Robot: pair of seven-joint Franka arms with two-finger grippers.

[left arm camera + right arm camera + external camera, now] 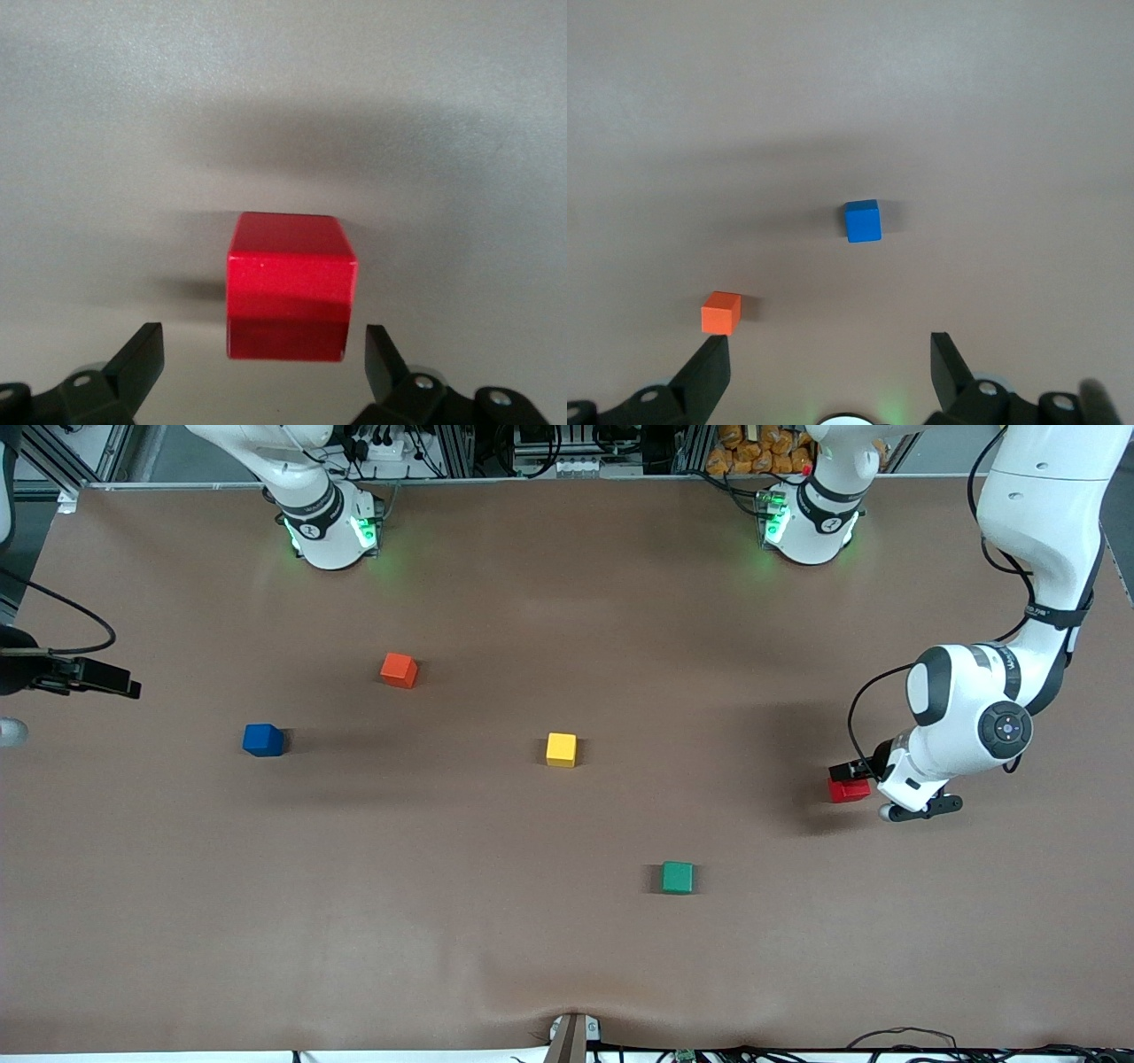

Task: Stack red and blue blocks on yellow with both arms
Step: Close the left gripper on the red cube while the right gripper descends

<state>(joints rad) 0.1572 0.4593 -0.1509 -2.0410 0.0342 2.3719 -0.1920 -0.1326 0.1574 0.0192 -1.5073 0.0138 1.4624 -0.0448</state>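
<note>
The red block (pixel 849 790) lies on the brown table near the left arm's end. My left gripper (pixel 849 778) is low over it and open. In the left wrist view the red block (pixel 291 283) sits between the two spread fingers of the left gripper (pixel 261 345), with a gap on each side. The blue block (pixel 263 740) rests toward the right arm's end, and the yellow block (pixel 561 749) sits mid-table. My right gripper (pixel 830 347) hangs open and empty high above the table, with the blue block (pixel 862 220) well clear of its fingers.
An orange-red cube (pixel 399 670) sits farther from the front camera than the blue block and shows by a right fingertip as the orange-red cube (pixel 721 312). A green cube (pixel 678 877) lies nearer the front camera than the yellow one.
</note>
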